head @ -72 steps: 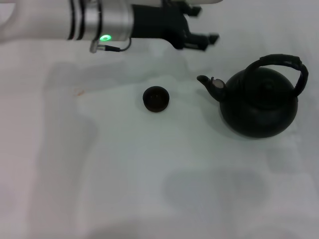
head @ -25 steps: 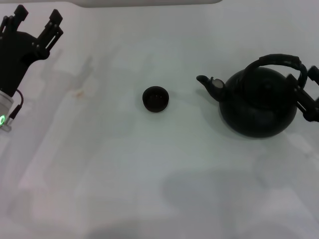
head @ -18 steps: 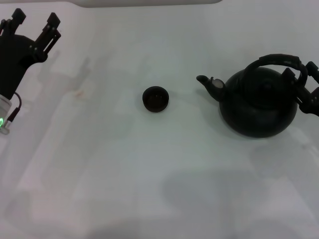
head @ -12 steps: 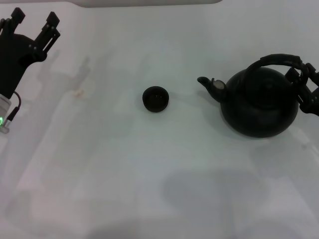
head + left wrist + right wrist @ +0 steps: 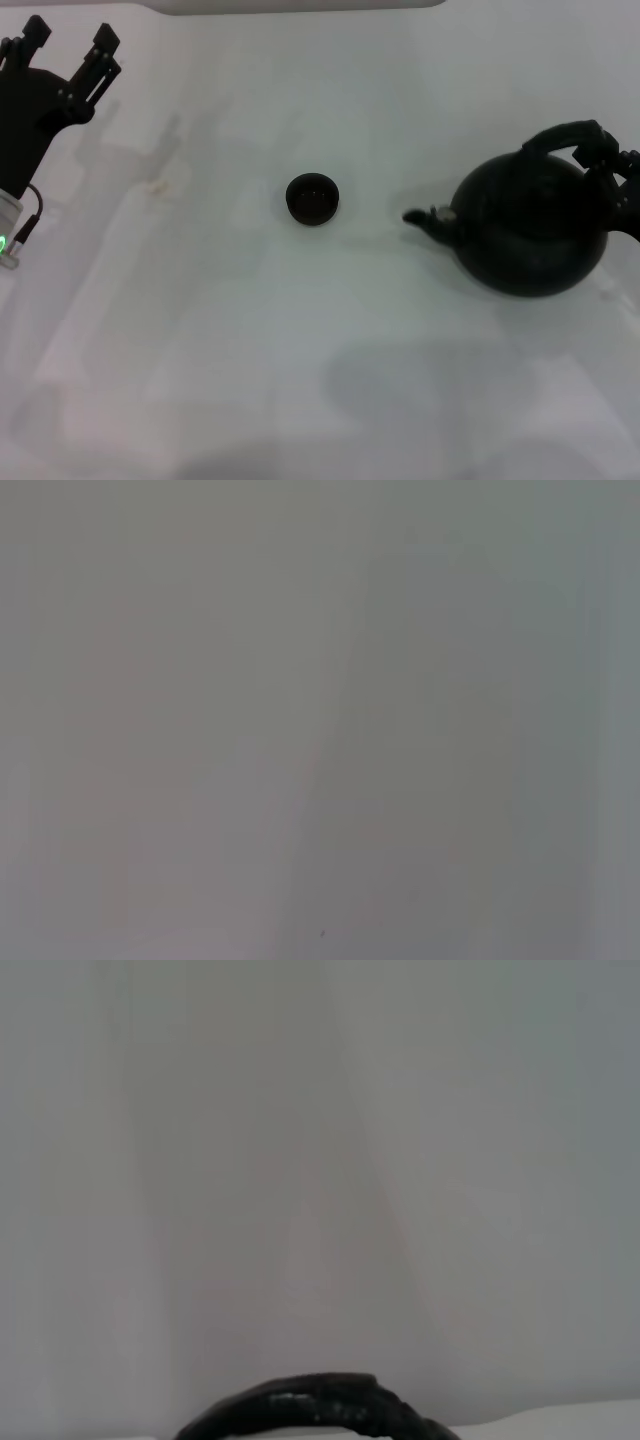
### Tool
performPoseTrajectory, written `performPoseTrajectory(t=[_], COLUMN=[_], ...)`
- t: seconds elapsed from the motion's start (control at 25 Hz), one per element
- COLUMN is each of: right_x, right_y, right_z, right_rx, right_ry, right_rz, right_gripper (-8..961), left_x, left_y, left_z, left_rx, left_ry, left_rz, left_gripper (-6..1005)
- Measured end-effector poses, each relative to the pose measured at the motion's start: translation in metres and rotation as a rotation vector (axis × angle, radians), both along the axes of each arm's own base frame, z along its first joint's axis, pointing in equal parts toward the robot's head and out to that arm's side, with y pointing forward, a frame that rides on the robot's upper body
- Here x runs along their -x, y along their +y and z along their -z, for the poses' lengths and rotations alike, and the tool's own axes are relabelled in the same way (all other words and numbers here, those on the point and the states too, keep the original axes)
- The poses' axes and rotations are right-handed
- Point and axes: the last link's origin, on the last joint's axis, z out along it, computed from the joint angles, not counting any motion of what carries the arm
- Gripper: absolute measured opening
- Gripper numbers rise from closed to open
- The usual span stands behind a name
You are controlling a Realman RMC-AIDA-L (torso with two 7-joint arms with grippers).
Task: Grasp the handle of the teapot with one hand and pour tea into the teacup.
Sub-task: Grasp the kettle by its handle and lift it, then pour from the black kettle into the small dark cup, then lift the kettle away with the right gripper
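The right gripper (image 5: 618,190) is closing on the handle (image 5: 562,137) of the black teapot (image 5: 530,225) at the right edge of the white table (image 5: 300,340), the pot tilting with its spout aimed toward the teacup (image 5: 312,198), which is sitting well apart at centre. The left gripper (image 5: 68,52) is idling at far left, fingers spread wide.

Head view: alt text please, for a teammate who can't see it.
The right claw is at the handle of the black teapot, whose spout points at the small teacup. The left claw is parked open, far left.
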Motion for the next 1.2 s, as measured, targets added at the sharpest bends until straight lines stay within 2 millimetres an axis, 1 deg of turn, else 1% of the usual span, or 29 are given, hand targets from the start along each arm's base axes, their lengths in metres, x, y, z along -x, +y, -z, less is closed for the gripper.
performPoseTrajectory(t=[0.2, 0.32, 0.48, 0.52, 0.72, 0.84, 0.88, 0.92, 0.96, 1.04, 1.2], right_x=[0.003, 0.007, 0.024, 0.024, 0.046, 0.059, 0.066, 0.069, 0.069, 0.077, 0.087], right_y=[0.001, 0.003, 0.015, 0.015, 0.037, 0.051, 0.06, 0.064, 0.064, 0.072, 0.079], right_z=[0.001, 0.001, 0.0, 0.0, 0.002, 0.003, 0.005, 0.006, 0.006, 0.009, 0.013], right_rx=[-0.001, -0.007, -0.021, -0.021, -0.037, -0.056, -0.064, -0.068, -0.068, -0.075, -0.106], right_ry=[0.007, 0.016, 0.032, 0.032, 0.008, -0.031, -0.069, -0.085, -0.085, -0.123, -0.197], right_rz=[-0.009, -0.025, -0.102, -0.102, -0.192, -0.239, -0.26, -0.27, -0.27, -0.292, -0.325], right_gripper=[178, 170, 164, 164, 164, 163, 163, 163, 163, 163, 163], left_x=[0.002, 0.002, 0.003, 0.003, 0.005, 0.007, 0.007, 0.008, 0.008, 0.009, 0.009], left_y=[-0.002, -0.002, -0.004, -0.004, -0.008, -0.01, -0.011, -0.011, -0.011, -0.012, -0.012], left_z=[0.0, 0.0, 0.0, 0.0, 0.0, 0.001, 0.001, 0.0, 0.0, 0.0, 0.0], left_rx=[0.0, 0.001, -0.001, -0.002, -0.001, -0.001, -0.001, -0.001, -0.001, -0.001, -0.001], left_ry=[-0.002, -0.002, -0.003, -0.004, -0.003, -0.004, -0.005, -0.006, -0.006, -0.007, -0.007], left_rz=[-0.005, -0.007, -0.006, -0.005, -0.013, -0.018, -0.02, -0.023, -0.023, -0.024, -0.026], left_gripper=[861, 861, 861, 861, 861, 861, 862, 862, 862, 862, 862])
